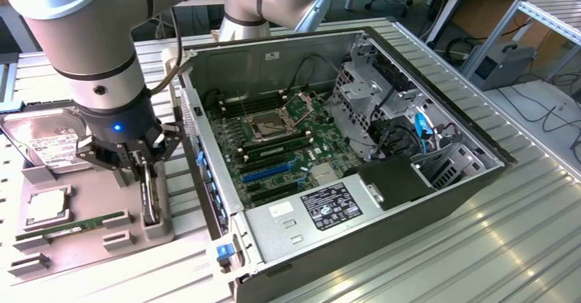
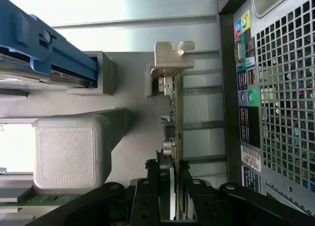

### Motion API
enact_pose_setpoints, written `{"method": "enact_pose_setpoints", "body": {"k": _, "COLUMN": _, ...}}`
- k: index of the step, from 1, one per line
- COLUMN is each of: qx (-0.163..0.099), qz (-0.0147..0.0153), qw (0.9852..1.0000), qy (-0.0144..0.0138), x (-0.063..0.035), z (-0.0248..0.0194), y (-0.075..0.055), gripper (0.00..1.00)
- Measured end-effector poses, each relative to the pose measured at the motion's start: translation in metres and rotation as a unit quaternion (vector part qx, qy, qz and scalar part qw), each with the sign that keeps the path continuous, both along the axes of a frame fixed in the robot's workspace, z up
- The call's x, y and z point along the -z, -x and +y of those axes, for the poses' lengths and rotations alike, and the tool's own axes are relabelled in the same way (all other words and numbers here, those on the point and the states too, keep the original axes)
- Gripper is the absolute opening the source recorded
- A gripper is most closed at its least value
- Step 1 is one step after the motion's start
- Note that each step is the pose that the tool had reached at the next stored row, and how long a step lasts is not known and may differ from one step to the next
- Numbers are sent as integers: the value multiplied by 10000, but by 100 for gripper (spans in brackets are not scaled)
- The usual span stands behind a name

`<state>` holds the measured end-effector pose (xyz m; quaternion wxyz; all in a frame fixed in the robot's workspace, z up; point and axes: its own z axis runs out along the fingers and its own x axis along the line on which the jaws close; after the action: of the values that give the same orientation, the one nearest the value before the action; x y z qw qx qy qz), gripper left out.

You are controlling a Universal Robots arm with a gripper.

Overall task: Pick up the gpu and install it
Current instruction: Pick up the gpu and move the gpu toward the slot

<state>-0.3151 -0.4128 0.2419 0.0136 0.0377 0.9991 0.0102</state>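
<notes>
Now the picking-up step is in hand. The gripper (image 1: 145, 172) is down over the gpu (image 1: 151, 201), which stands on its thin edge in a gray holder (image 1: 162, 233). The holder is just beside the computer case (image 1: 454, 180), on the exterior view's left. The fingers (image 2: 160, 191) are clamped on the top edge of the card, one on each side. The card is not lifted yet, and its bottom edge sits in the holder. I think getting it out calls for a straight pull up, so the card does not catch on the holder. After that it needs a careful trip over the case wall to the blue slot (image 1: 263, 172) on the board. The exterior view shows the whole open case and the place where the card has to go. The wrist view shows the close things. It shows how the fingers sit on the card, the silvery bracket (image 2: 172, 56) at the card's far end, and the ports (image 2: 246, 88) on the back of the case.
</notes>
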Motion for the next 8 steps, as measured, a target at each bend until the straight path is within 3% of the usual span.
{"method": "enact_pose_setpoints", "body": {"k": 8, "qx": 0, "qz": -1, "qw": 10000, "qy": -1, "x": 0, "z": 0, "y": 0, "gripper": 27}}
